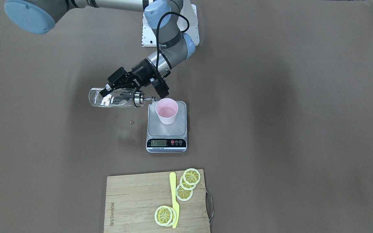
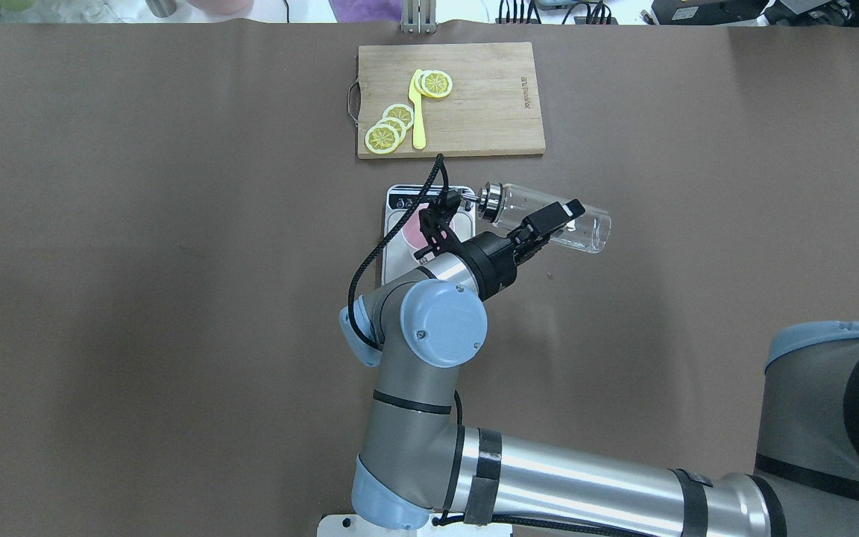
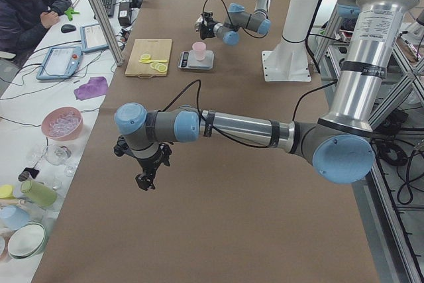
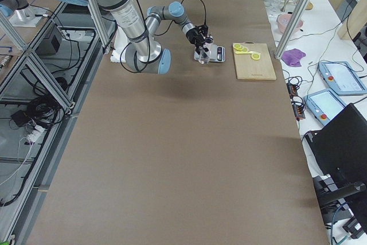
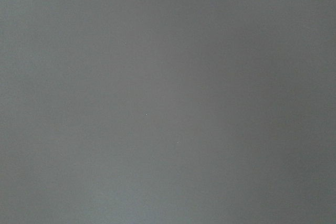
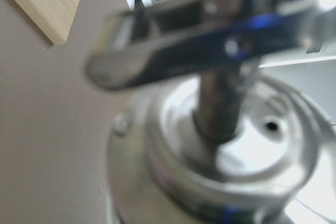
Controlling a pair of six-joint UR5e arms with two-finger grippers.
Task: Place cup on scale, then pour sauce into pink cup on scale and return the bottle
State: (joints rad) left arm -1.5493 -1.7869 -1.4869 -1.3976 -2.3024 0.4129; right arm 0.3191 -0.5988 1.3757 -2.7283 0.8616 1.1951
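Cutting board [image 1: 134, 200] lettering illegible; right tool [image 1: 108, 94] holds bottle [image 1: 125, 98] at cup [image 1: 166, 112].

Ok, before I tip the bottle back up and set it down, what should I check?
1. Cup upright on the scale: ok.
2. Right gripper fingers clamped on the bottle: ok.
3. Spout at the cup's rim: ok.
4. Scale reading: cannot tell, display too small.
5. Table beside the scale free of drips: cannot tell, small specks there.
6. Left gripper far from the scale: ok.
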